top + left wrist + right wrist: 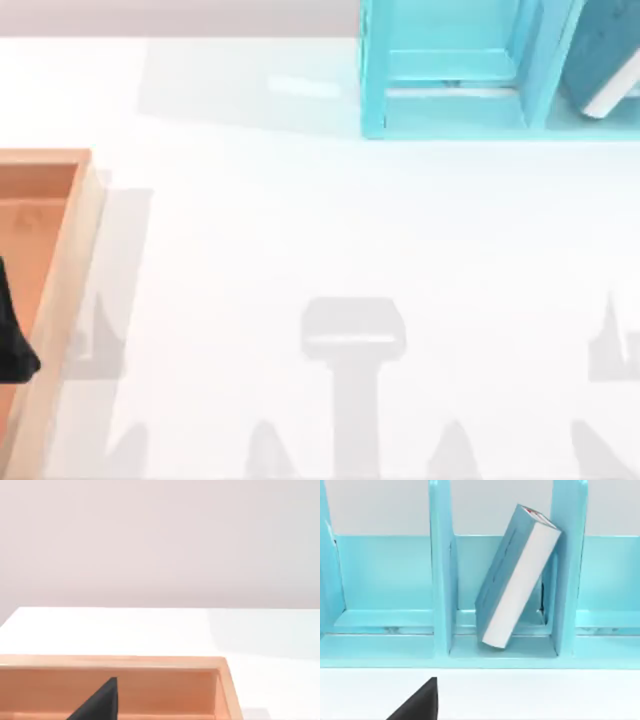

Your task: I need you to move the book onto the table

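Frankly, neither pair of jaws can be read as spread or pressed together: of the left gripper (14, 340) a dark part juts in at the top view's left edge over the wooden tray (70, 260), and a single dark finger (97, 702) pokes in before the tray's inner wall in the left wrist view. A similar dark finger (417, 702) of the right arm pokes into the right wrist view, low over the white table (545, 695), just short of the front of the light blue shelf unit (440, 580). Beyond it the book (517, 577) stands inside the shelf's middle compartment, tilted, its upper corner probably touching the divider beside it, its white page edges facing the camera and its lower corner on the compartment floor. From above, the book (605, 55) sits at the far right of the shelf unit (440, 60), along the table's (300, 230) far edge, well apart from the tray at the left.
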Controlling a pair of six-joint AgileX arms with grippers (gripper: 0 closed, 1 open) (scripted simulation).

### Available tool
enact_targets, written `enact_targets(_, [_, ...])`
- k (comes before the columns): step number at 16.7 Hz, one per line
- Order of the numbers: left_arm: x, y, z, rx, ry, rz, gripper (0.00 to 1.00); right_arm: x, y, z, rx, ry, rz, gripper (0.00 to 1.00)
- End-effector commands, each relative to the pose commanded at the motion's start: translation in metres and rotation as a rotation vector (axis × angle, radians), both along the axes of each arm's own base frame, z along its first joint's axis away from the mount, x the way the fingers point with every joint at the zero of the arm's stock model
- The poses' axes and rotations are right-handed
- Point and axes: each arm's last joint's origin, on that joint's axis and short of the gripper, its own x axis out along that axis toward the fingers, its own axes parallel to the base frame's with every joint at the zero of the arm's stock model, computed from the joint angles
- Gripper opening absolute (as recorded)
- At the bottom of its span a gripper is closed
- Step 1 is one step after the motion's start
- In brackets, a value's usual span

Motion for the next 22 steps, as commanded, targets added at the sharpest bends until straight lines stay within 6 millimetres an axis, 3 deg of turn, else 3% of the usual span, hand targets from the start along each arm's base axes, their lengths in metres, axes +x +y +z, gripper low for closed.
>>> enact_targets(4, [0.000,0.000,0.000,0.000,0.000,0.000,1.00,0.001,0.000,0.007,0.006,-0.016,-0.002,1.00])
enact_targets(7, [0.000,0.000,0.000,0.000,0.000,0.000,1.00,0.007,-0.001,0.029,0.030,-0.053,-0.003,1.00])
enact_targets(10, [0.000,0.000,0.000,0.000,0.000,0.000,1.00,0.026,-0.002,0.053,0.066,-0.062,0.005,1.00])
enact_targets(13, [0.000,0.000,0.000,0.000,0.000,0.000,1.00,0.063,-0.004,0.067,0.113,-0.020,0.017,1.00])
enact_targets(16, [0.000,0.000,0.000,0.000,0.000,0.000,1.00,0.113,-0.007,0.063,0.170,0.047,0.026,1.00])
enact_targets(19, [0.000,0.000,0.000,0.000,0.000,0.000,1.00,0.166,-0.012,0.039,0.231,0.112,0.028,1.00])
enact_targets(22, [0.000,0.000,0.000,0.000,0.000,0.000,1.00,0.210,-0.018,0.002,0.292,0.156,0.027,1.00])
